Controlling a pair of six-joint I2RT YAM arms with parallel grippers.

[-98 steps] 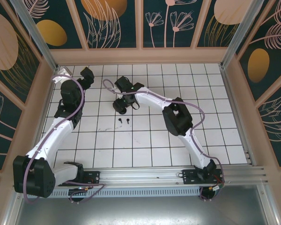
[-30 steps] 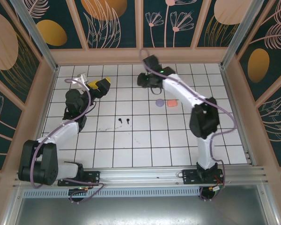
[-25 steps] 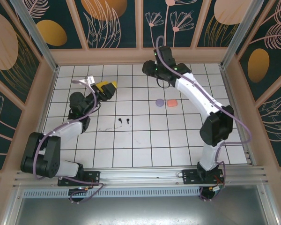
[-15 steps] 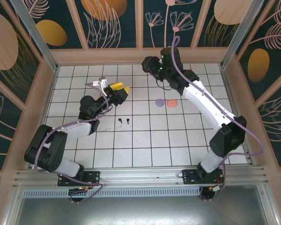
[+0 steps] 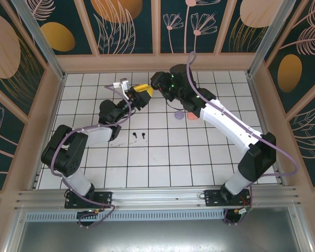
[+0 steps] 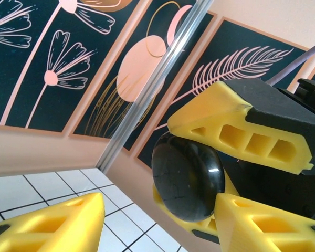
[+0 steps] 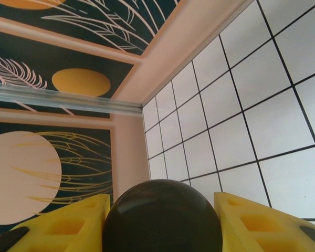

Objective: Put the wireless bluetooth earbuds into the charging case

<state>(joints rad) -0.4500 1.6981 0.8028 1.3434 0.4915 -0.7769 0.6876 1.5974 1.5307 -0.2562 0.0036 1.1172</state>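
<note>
A glossy black charging case (image 7: 163, 223) is pinched between the yellow fingers of my right gripper (image 7: 163, 202), which is raised above the back of the table (image 5: 199, 157). In the top view the right gripper (image 5: 157, 83) meets my left gripper (image 5: 143, 90) tip to tip. The left wrist view shows the black case (image 6: 188, 176) held in the right gripper's fingers (image 6: 236, 131). My left gripper (image 6: 160, 210) has its jaws apart. One left finger sits next to the case's edge and the other stands well clear. Two black earbuds (image 5: 134, 135) (image 5: 143, 135) lie on the tiles below.
A lilac case (image 5: 178, 114) and a coral-pink case (image 5: 191, 116) lie side by side on the tiles, partly under the right arm. Peach walls with dark panels close in the back and sides. The front half of the tiles is free.
The left arm has swung right towards the middle and its jaws have narrowed. The right arm has brought the black case up to meet it.
</note>
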